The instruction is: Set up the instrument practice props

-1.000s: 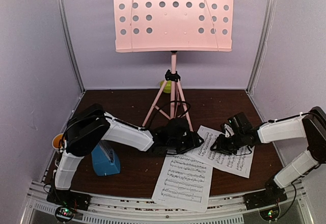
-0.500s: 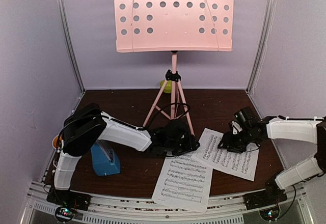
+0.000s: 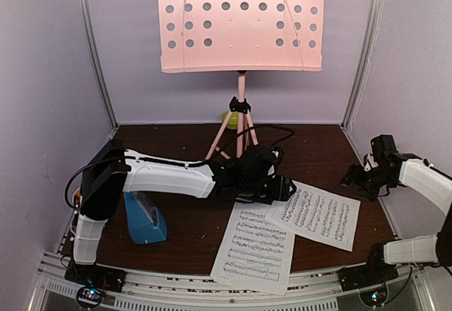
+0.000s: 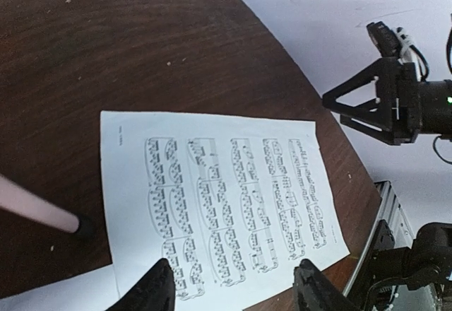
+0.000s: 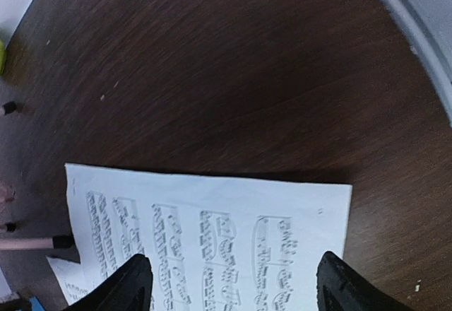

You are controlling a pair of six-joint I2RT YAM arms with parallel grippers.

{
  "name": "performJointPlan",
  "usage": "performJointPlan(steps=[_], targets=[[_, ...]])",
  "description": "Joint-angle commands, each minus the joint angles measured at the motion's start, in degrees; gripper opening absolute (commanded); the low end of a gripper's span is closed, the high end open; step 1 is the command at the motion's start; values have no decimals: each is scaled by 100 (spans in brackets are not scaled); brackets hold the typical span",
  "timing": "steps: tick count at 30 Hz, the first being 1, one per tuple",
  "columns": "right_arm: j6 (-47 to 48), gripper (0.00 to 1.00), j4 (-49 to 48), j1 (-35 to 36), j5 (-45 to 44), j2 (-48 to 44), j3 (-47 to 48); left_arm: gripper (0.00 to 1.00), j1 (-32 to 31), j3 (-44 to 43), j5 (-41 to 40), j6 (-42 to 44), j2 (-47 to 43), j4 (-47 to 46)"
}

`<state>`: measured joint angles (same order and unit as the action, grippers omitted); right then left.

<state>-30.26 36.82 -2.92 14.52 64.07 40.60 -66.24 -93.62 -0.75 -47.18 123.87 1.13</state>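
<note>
Pages of white printed sheet music [image 3: 254, 249] lie flat at the tabletop's [image 3: 183, 141] front right; left pincer [image 4: 233, 274] gapes empty above one, right pincer [image 5: 233, 261] wide open, empty, near the right edge

The desk [image 3: 191, 240] is dark brown wood, scuffed with pale specks. At twelve o'clock the pink stand [image 3: 241, 42] rests on it by three splayed legs, and a lime bowl [image 3: 229, 119] sits just behind those legs. A blue metronome [image 3: 145, 219] stands at about eight o'clock, near the left edge. One page [image 3: 254, 249] lies flat at six o'clock, close to the near edge. A second page [image 3: 321, 215] lies at four o'clock, angled, its corner touching the first and its far edge just beside one black-tipped tripod foot.
</note>
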Motion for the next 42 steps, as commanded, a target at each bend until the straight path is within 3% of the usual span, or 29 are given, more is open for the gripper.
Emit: performJointPlan(steps=[1, 8, 11, 19, 27, 32, 35, 39, 42], targets=[[501, 80, 114, -777, -384, 188, 34, 59, -12, -760, 317, 687, 502, 575], [358, 78, -254, -1277, -829, 427, -195, 61, -12, -1000, 510, 966, 634, 819], [370, 77, -378, -1357, -577, 710, -181, 60, 11, -1008, 652, 1013, 699, 806], [393, 63, -775, -1374, 183, 1515, -205, 60, 105, -965, 864, 1015, 823, 693], [231, 47, -1122, -1379, 825, 1624, -562, 59, 239, -920, 1041, 886, 1034, 563], [216, 43, -1338, -1379, 1035, 1512, -695, 59, 291, -829, 1122, 835, 1075, 441], [280, 44, -1295, -1394, 920, 1465, -653, 59, 312, -842, 1176, 831, 1120, 429], [548, 57, -1362, -1452, 551, 1268, -593, 58, 331, -842, 1197, 809, 1135, 471], [672, 59, -1433, -1474, 501, 1340, -577, 58, 331, -832, 1181, 809, 1122, 533]])
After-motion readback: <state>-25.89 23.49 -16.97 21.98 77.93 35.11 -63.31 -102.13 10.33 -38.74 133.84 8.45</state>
